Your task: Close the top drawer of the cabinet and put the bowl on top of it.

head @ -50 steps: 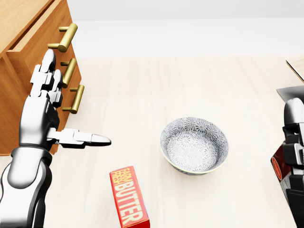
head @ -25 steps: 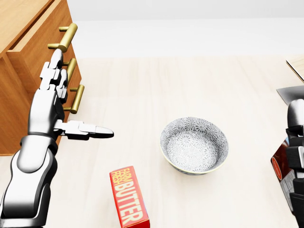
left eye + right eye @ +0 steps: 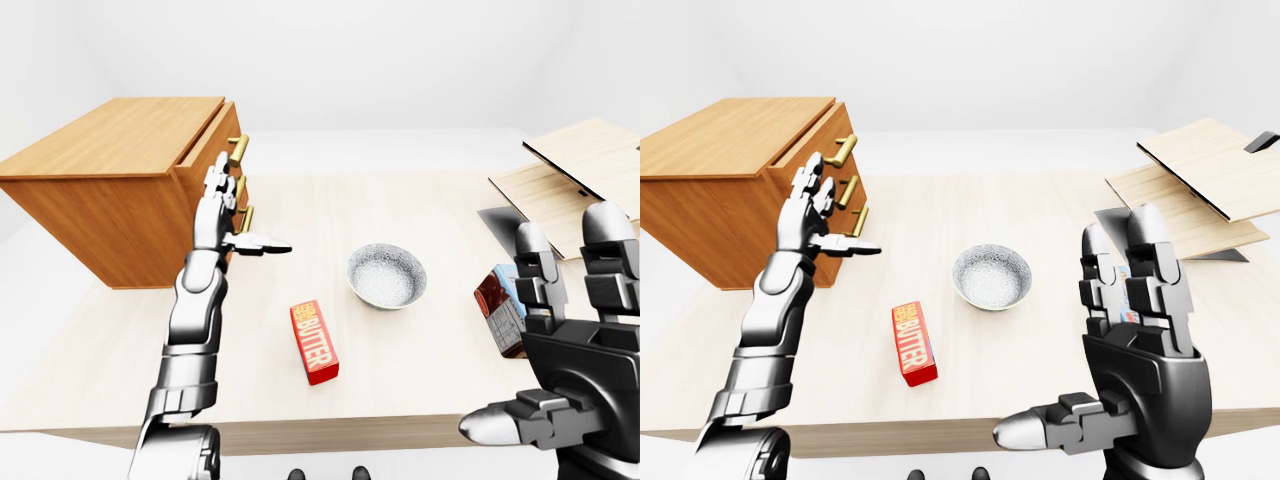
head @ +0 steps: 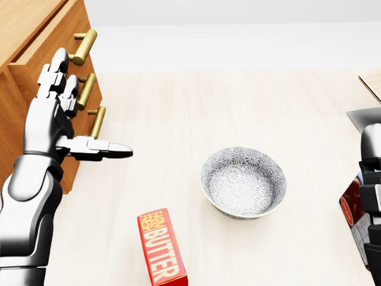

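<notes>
The wooden cabinet (image 3: pixel 110 190) stands at the left of the table. Its top drawer (image 4: pixel 47 50) sticks out a little, and brass handles (image 4: pixel 83 46) run down its drawer fronts. A grey-and-white patterned bowl (image 4: pixel 243 182) sits upright on the table, right of centre in the head view. My left hand (image 4: pixel 80 116) is open, its fingers upright against the drawer fronts just left of the handles and its thumb pointing right. It holds nothing. My right hand (image 3: pixel 1090 320) is open and empty at the lower right, well clear of the bowl.
A red butter box (image 4: pixel 161 247) lies on the table below and left of the bowl. A small red-and-white carton (image 3: pixel 500 310) stands by my right hand. Flat wooden boards (image 3: pixel 570 170) lie at the far right. The table's near edge (image 3: pixel 330 430) runs along the bottom.
My left hand has risen and shifted left, its fingertips now level with the top drawer's front. The right hand and the bowl have not moved.
</notes>
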